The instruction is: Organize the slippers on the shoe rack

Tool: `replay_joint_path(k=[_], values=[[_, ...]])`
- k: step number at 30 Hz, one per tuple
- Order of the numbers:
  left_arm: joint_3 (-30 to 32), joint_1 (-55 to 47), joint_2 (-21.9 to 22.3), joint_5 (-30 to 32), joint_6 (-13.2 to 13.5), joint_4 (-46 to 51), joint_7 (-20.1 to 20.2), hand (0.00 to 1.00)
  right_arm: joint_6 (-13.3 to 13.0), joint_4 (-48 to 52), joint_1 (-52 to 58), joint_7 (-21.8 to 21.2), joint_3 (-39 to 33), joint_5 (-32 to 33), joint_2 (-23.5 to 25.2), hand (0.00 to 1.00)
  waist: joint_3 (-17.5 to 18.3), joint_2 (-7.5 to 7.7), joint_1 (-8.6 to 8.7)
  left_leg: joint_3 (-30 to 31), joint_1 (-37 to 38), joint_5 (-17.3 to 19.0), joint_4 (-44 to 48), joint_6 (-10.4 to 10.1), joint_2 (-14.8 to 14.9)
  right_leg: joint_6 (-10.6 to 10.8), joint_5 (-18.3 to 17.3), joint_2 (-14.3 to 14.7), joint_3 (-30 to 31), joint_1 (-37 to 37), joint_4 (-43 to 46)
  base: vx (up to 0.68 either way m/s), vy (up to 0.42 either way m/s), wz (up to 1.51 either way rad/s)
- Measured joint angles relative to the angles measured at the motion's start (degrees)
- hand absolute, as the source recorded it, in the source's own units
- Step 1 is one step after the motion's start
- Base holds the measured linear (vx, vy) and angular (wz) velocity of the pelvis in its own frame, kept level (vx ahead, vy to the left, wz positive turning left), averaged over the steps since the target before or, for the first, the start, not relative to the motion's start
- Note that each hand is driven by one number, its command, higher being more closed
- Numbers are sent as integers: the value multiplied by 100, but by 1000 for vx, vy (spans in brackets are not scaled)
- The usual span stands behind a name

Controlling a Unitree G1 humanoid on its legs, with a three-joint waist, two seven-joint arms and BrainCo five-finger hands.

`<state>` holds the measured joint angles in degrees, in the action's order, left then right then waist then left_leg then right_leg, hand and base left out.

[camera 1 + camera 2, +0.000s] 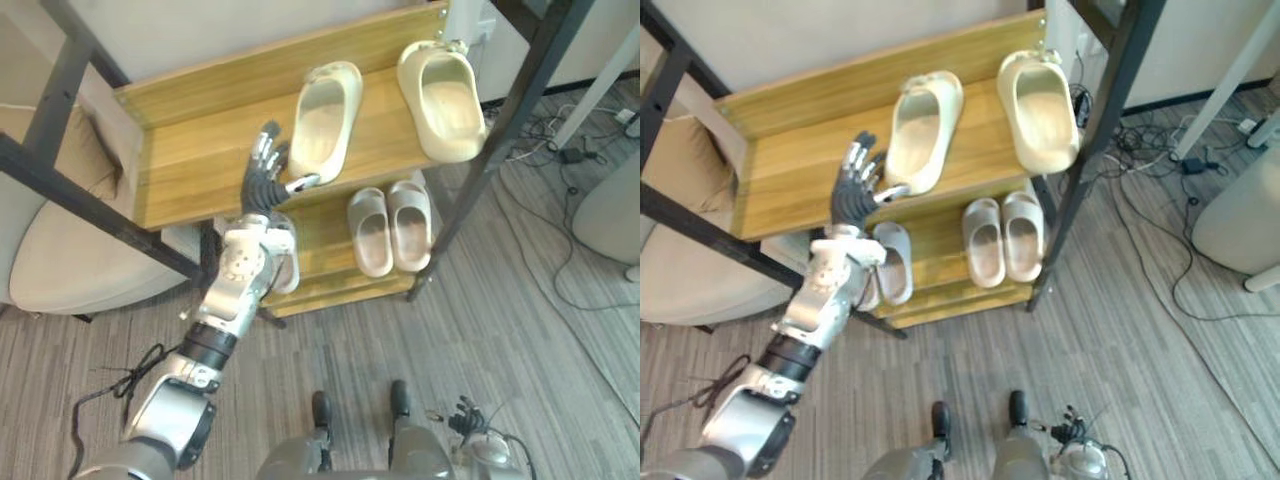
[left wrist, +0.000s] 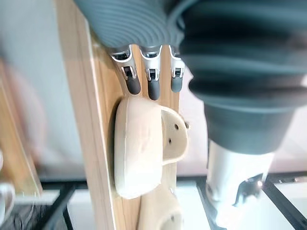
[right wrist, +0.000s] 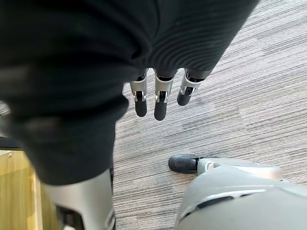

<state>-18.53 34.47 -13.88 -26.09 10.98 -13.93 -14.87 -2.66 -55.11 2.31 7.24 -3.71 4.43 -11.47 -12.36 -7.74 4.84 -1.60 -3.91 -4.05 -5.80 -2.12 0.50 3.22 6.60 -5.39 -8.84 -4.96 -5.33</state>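
The shoe rack [image 1: 195, 150], wooden shelves in a black frame, fills the upper half of the head views. On the top shelf are two cream slippers, openings up and set apart: one at upper centre [image 1: 325, 112], the other at upper right [image 1: 442, 98] beside the frame post. On the lower shelf a pale pair [image 1: 392, 228] lies side by side right of centre. A further pale slipper [image 1: 287, 262] is partly hidden behind the left arm.

The left hand [image 1: 263, 178], centre-left over the top shelf, has fingers straight and spread and holds nothing. Its thumb tip is at the heel of the centre cream slipper; contact cannot be confirmed.

The right hand [image 3: 160, 103] is relaxed, nearly straight and empty, above the carpet floor [image 3: 249, 86].
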Motion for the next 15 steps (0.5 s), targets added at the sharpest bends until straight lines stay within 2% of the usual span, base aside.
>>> replay_joint_path(k=[7,15], values=[[-396,313,383,-90,-27,-91,43,0,-1,10,-33,5,1,0,14,0,-1,18,87,-55,-1,-3,-1,8,3,-6,5,-2,12,-16,0,8,0,-1],[-315,698,438,-115,-21,-299,-112,0,0,25,-65,5,-15,1,12,0,6,65,121,-241,-130,-5,-1,10,5,-13,49,-4,198,-231,24,28,3,-10]])
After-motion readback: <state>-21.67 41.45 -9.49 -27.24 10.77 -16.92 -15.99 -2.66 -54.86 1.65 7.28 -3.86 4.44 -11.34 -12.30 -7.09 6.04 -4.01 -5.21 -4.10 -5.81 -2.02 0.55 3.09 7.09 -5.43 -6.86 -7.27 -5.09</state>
